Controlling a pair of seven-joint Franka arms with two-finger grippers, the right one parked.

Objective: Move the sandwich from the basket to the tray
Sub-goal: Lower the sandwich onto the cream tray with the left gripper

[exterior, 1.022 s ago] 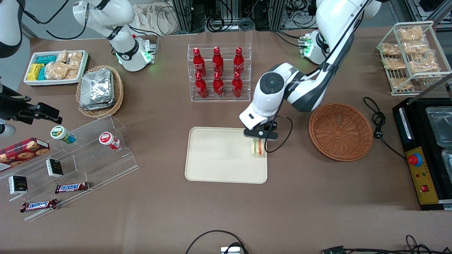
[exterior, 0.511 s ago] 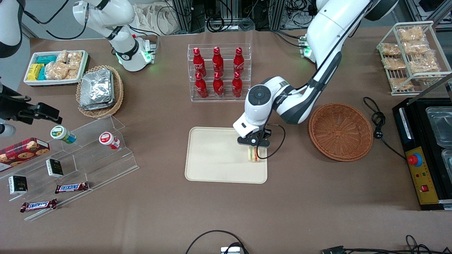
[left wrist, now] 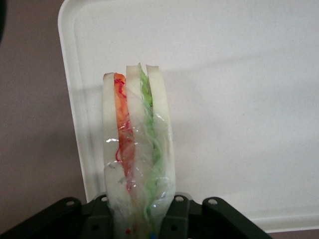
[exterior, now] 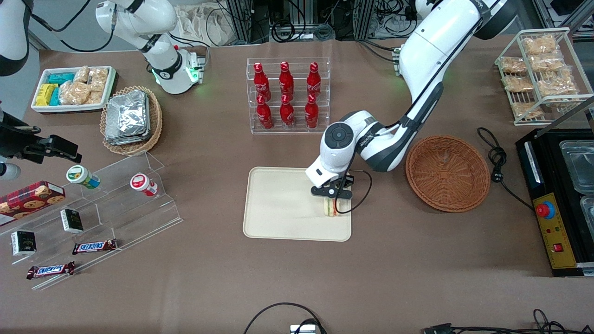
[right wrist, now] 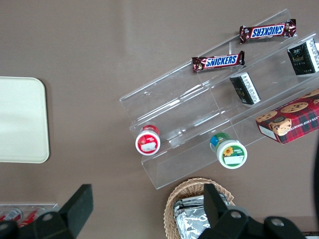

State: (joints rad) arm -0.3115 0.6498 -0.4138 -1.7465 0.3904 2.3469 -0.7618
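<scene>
Six red bottles [exterior: 286, 96] stood farther from the camera than the gripper [exterior: 331, 202], which was clamped on the sandwich [exterior: 330, 208] just above the tray [exterior: 283, 208]; the basket [exterior: 448, 172] sat beside it, toward the working arm's end.

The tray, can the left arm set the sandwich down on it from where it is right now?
Probably yes. The gripper, shut on the sandwich, hangs right over the tray with bare tray surface under it and nothing between.
</scene>
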